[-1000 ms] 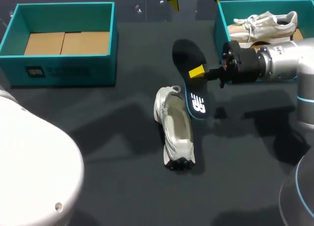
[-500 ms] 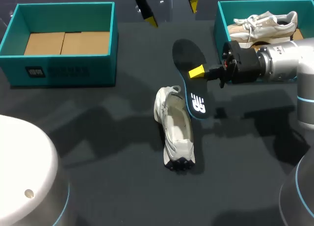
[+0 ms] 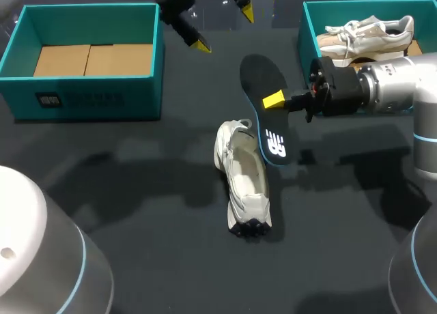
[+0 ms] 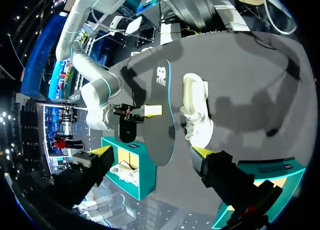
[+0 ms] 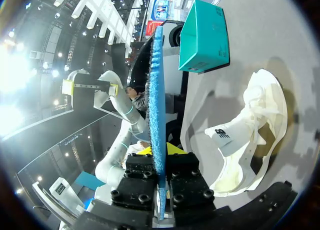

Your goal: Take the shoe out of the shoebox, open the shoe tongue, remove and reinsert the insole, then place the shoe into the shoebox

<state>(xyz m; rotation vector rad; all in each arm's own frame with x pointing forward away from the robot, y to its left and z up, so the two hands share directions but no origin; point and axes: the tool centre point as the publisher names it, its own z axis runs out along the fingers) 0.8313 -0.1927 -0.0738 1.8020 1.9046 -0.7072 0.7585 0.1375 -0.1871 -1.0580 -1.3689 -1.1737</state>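
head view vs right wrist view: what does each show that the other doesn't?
Head only: the second shoe in the right shoebox and the insole's printed face. Right wrist only: the insole edge-on, clamped between the right gripper's fingers. Both: the insole, the open left gripper, the white shoe on the table, and the left shoebox.

Left claw [image 3: 223, 29] fingers wide apart; right claw [image 3: 273, 100] pinched tight, forearm level.
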